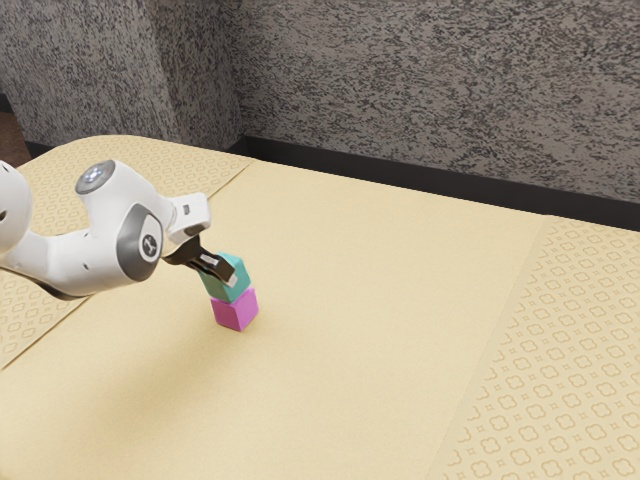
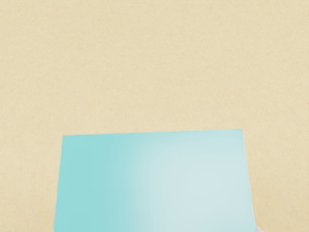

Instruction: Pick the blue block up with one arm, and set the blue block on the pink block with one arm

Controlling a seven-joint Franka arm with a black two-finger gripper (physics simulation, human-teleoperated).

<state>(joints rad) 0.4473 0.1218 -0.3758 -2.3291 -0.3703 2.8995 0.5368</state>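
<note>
Tool is left of centre in the exterior frame, right at the upper-left side of the blue block. Can't tell if it's clamped or loose. Arm comes in low from the left, prob. to set the block down square. Blue block sits on the pink block, touching, approx. centred, turned a bit vs. it. Looks teal, matte, a sharp-edged cube. Beige worktop all round.

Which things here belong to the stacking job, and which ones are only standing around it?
Belong to the job:
- blue block, on top of the pink one
- pink block, on the table
- gripper, at the blue block

Only around:
- tan table
- speckled wall behind it
</note>
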